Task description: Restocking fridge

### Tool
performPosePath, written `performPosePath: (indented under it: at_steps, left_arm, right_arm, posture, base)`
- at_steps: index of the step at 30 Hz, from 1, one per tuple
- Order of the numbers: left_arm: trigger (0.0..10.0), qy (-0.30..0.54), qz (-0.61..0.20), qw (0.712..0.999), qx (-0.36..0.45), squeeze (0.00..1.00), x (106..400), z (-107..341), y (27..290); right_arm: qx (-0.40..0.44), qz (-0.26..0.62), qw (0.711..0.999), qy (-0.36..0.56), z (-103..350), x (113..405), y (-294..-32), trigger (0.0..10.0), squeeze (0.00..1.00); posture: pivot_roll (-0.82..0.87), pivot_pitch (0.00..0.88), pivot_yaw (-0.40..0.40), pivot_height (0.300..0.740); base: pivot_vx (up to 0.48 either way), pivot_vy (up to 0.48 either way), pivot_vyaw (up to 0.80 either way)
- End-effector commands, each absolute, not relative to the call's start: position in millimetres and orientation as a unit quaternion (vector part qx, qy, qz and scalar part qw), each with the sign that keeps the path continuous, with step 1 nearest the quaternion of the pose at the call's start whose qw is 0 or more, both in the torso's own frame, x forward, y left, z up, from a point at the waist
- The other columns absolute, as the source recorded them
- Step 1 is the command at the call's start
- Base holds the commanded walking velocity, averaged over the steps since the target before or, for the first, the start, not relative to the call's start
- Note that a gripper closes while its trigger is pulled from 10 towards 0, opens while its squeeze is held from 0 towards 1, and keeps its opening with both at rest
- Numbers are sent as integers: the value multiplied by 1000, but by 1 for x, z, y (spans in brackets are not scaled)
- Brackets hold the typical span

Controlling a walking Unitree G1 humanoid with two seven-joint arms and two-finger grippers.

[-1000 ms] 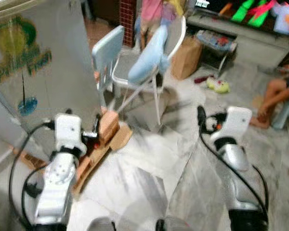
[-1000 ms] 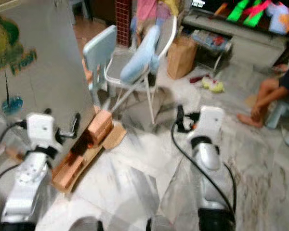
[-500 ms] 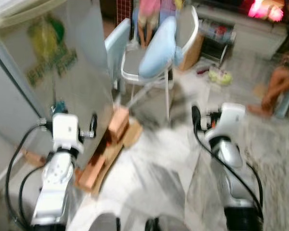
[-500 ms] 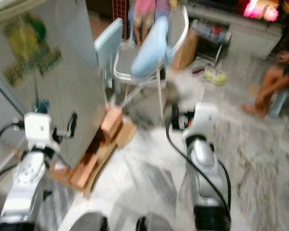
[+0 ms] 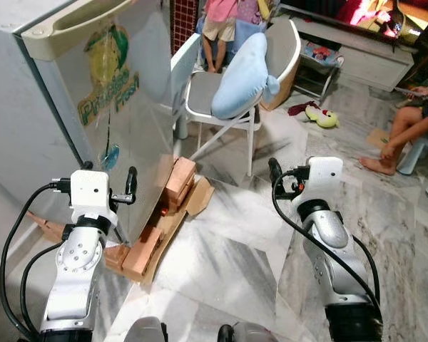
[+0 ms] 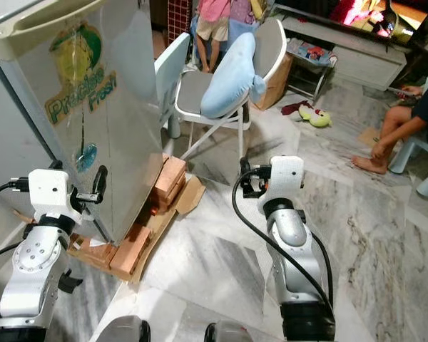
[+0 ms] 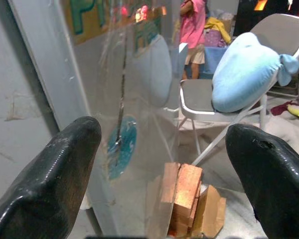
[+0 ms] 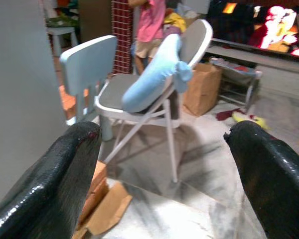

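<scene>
Fridge point(image 5: 93, 92) stands at the left of the scene, its silver door shut and marked with a green and yellow "Precise Fresh" sticker point(image 5: 108, 78). Bricks point(image 5: 177, 182) and flattened cardboard point(image 5: 198, 197) lie against its lower right edge on the marble floor point(image 5: 221, 263). The left tool point(image 5: 131, 184) is raised just in front of the door's left edge, fingers spread wide with nothing between them; through its wrist camera the door's shiny surface sits between the two fingertips point(image 7: 55, 169). The right tool point(image 5: 274, 174) is held up over bare floor to the right, also spread and empty. Farther off, a folding chair point(image 5: 271, 64) carries a light blue cushion point(image 5: 242, 68), with a small pale blue chair point(image 5: 182, 71) beside it. A standing person point(image 5: 217, 21) is behind the chairs, and a seated person's leg point(image 5: 399, 139) shows at the far right, near a yellow toy point(image 5: 321, 117).
</scene>
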State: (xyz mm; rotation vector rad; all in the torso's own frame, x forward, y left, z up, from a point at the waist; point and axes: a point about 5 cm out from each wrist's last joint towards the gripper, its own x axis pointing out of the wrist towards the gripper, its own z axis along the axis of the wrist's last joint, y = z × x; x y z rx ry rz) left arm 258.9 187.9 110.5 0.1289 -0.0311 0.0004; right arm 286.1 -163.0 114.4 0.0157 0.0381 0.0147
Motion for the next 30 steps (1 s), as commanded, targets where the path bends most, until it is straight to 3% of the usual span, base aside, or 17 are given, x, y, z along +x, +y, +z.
performPosePath:
  at_steps: [1, 13, 16, 22, 30]
  left_arm:
    - [10000, -10, -2, 998, 65, 0, 258, 110, 187]
    - [10000, -17, -19, 997, 68, 0, 260, 113, 181]
    - [10000, -20, -22, 997, 72, 0, 260, 113, 180]
    - [10000, -22, -11, 996, 85, 0, 271, 112, 186]
    - [10000, -27, -19, 997, 75, 0, 296, 117, 192]
  right_arm:
    - [-18, -5, 1000, 15, 116, 287, -167, 10000, 0]
    - [8, -10, 1000, 14, 116, 285, -167, 10000, 0]
    - [9, -13, 1000, 14, 116, 284, -169, 10000, 0]
    - [20, -8, 999, 26, 108, 279, -167, 10000, 0]
    - [22, 5, 999, 32, 104, 278, -162, 10000, 0]
  posture:
    - [50, 60, -103, 740]
    - [45, 66, -103, 740]
    - [42, 68, -102, 740]
    - [49, 72, -113, 740]
    - [36, 84, -108, 740]
  base:
    - [0, 480, 0]
    - [0, 467, 0]
    - [0, 0, 0]
    - [0, 0, -740]
    - [0, 0, 0]
